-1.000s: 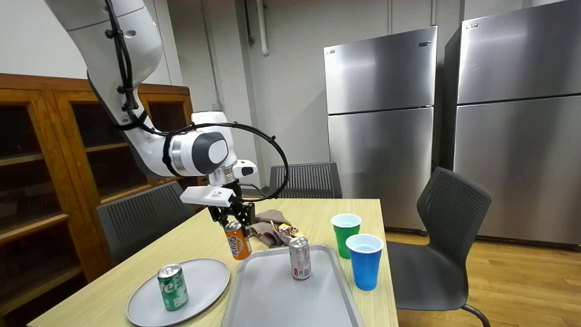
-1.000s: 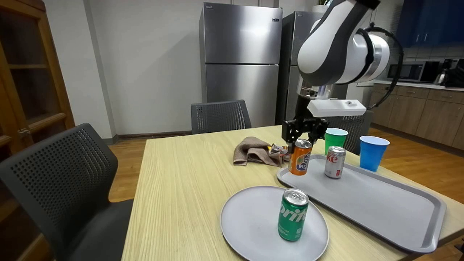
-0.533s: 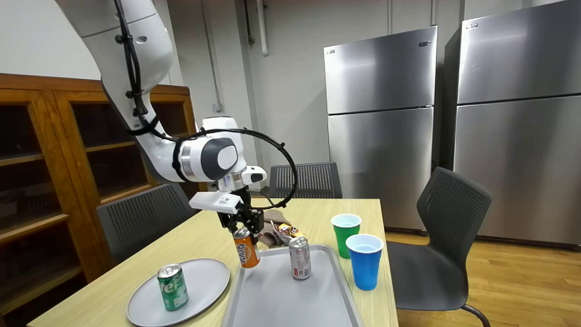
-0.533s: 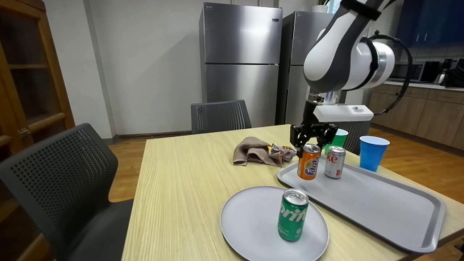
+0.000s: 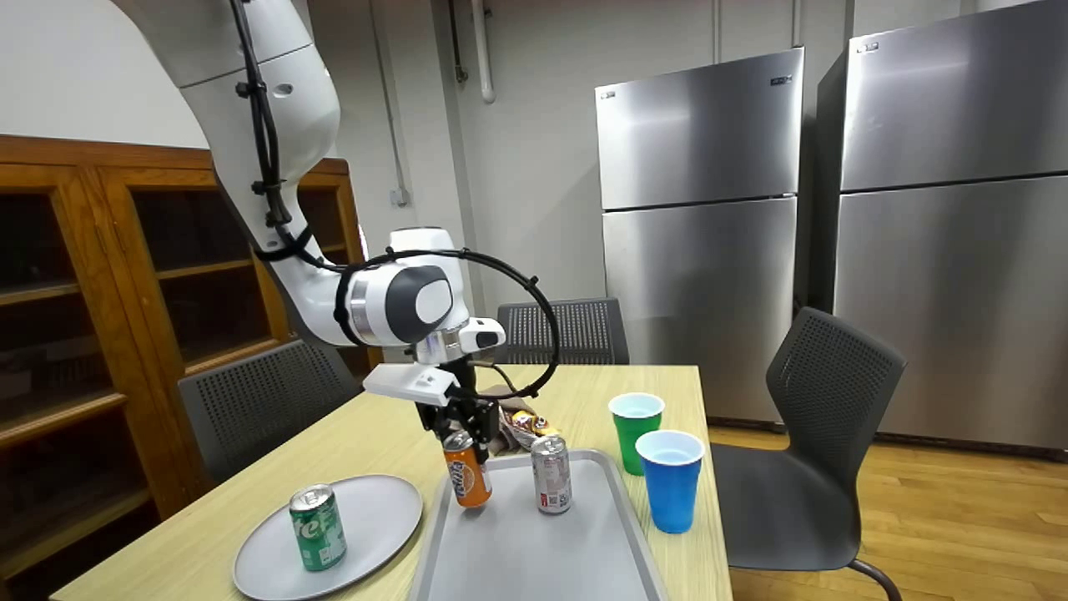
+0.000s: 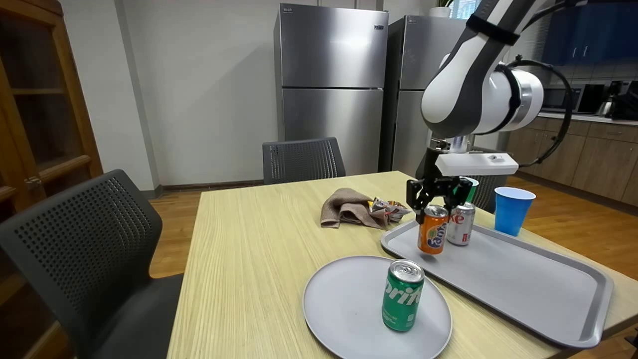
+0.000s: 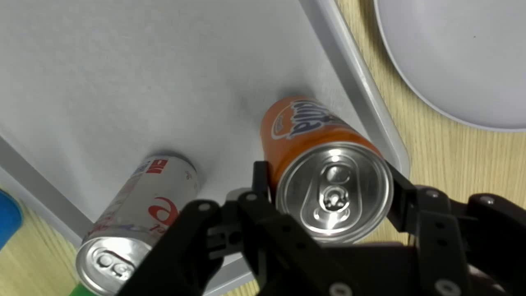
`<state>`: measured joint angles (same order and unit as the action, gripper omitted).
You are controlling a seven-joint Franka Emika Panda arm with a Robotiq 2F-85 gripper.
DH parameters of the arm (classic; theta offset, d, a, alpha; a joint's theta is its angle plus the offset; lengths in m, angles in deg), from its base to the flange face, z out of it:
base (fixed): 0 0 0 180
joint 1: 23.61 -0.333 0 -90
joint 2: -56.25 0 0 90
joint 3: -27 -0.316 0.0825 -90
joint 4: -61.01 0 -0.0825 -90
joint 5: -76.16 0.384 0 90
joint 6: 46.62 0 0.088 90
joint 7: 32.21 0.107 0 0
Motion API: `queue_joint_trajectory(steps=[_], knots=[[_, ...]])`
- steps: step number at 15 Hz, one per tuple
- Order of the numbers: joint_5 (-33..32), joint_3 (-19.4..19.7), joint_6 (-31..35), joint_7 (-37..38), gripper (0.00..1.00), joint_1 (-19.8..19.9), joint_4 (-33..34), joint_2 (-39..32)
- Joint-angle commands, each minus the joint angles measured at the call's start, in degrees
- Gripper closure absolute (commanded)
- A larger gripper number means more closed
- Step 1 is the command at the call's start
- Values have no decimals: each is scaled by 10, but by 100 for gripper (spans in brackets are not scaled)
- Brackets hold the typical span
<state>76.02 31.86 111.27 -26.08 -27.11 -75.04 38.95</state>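
In the wrist view, the gripper (image 7: pixel 328 185) pinches the orange Fanta can (image 7: pixel 304 127) just below its lid, one jaw on either side. The can is over a corner of the grey tray (image 7: pixel 102 61), with the raised rim close on its right and the silver Diet Coke can (image 7: pixel 148 201) near on its left. The grey plate (image 7: pixel 464 61) lies farther right, outside the rim. A grip this high probably lets the base swing, so slow, level motion seems wise.

In an exterior view, the Fanta can is inside the tray's far left corner, seemingly leaning, though the angle makes that hard to judge. The Sprite can (image 5: pixel 317 530) stands on the plate at the near left; the green cup (image 5: pixel 630 442) and the blue cup (image 5: pixel 672 492) stand beyond the tray's right edge. Squaring the can before its base bears any weight looks prudent.

In an exterior view, a shadow lies under the Fanta can's base, which is just above the tray or barely touching it; I cannot tell which. The Diet Coke can stands just behind it to the right; the brown cloth (image 6: pixel 346 207), a crinkled packet (image 6: pixel 393 211) against it, lies farther left on the table (image 6: pixel 259 259). Any spreading of the jaws looks safest small and even, as the Diet Coke can leaves little room.
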Motion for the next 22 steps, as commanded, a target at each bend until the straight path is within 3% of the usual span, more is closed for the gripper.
queue_joint_trajectory(steps=[1,8,10,13,22], knots=[[-6,0,-3,19,61,5,19,-11],[-5,2,-7,24,61,3,28,-21],[-10,5,-7,27,10,1,23,-12],[-8,3,-3,26,1,2,14,12],[-19,-15,0,33,0,-11,-18,102]])
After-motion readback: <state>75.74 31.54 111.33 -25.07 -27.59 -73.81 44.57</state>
